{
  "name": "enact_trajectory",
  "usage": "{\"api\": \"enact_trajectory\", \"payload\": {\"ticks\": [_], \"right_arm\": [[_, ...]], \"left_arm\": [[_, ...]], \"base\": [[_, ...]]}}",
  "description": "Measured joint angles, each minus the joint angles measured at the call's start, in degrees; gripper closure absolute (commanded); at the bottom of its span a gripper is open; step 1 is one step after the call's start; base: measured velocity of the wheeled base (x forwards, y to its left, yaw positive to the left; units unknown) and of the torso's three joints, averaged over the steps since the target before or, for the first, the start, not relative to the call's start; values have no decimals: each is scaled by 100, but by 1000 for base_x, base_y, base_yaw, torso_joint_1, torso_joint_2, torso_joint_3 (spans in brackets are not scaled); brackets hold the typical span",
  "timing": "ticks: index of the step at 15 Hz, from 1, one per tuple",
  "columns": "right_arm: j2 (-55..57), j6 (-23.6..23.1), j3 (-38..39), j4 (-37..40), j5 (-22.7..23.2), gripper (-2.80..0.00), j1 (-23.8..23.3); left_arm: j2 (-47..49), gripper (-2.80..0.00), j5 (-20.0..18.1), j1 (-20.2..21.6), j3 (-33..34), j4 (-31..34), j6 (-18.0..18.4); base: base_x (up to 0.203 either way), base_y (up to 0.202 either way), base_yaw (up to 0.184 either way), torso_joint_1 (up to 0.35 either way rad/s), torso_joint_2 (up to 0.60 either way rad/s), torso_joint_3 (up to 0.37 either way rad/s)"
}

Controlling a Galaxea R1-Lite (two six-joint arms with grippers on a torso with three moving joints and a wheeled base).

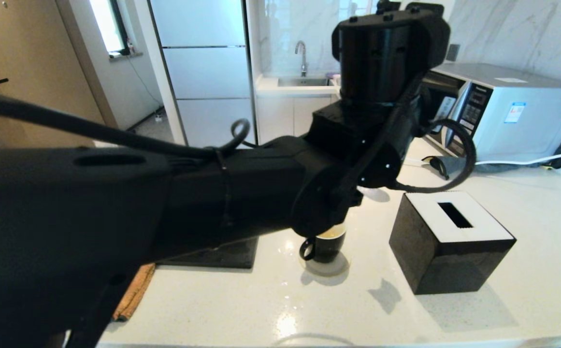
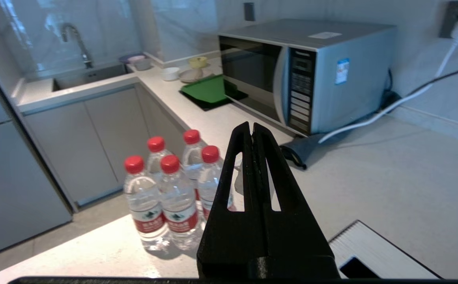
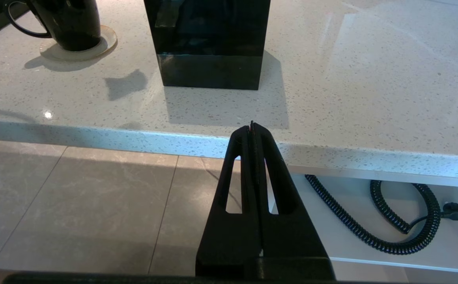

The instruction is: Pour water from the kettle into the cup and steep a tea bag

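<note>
Head view: left arm [image 1: 203, 203] fills most of the frame, stretched across the table [image 1: 526, 232] and raised above it. Cup [image 1: 326, 244] sits on a round coaster [image 1: 328, 267] just under the arm's wrist, handle toward the robot's left, pale yellowish water [image 1: 334, 233] showing at the rim. Tissue box [image 1: 449, 239] stands near the cup on the robot's right, apart from it. Microwave [image 1: 507, 108] sits behind it by the wall.

Left wrist view: left gripper [image 2: 252, 130] has jaws pressed fully together, nothing between them. It points out over the table toward the microwave [image 2: 307, 75]; five red-capped bottles [image 2: 173, 193] stand beside its line. Cup isn't in this view, so it's below and behind the jaws, not between them.

Right wrist view: right gripper [image 3: 252, 127] is parked just past the table edge [image 3: 134, 138], jaws closed and empty, over the floor [image 3: 75, 205]. Cup [image 3: 69, 23] is well apart from it, up on the table next to the tissue box [image 3: 209, 43]. Coiled cable [image 3: 390, 221] lies on a lower shelf.

Kettle and tea bag: can't spot either.
</note>
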Motion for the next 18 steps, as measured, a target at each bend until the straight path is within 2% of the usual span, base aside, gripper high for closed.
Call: {"api": "enact_trajectory", "payload": {"ticks": [8, 13, 18], "right_arm": [[0, 2, 0, -1, -2, 0, 0], [0, 0, 0, -1, 1, 0, 0], [0, 2, 0, -1, 1, 0, 0]], "left_arm": [[322, 0, -33, -241, -140, -56, -13], [469, 0, -54, -354, -142, -345, -16], [610, 0, -312, -442, -159, -636, -16]], "base": [[0, 0, 0, 0, 0, 0], [0, 0, 0, 0, 0, 0], [0, 0, 0, 0, 0, 0]]}}
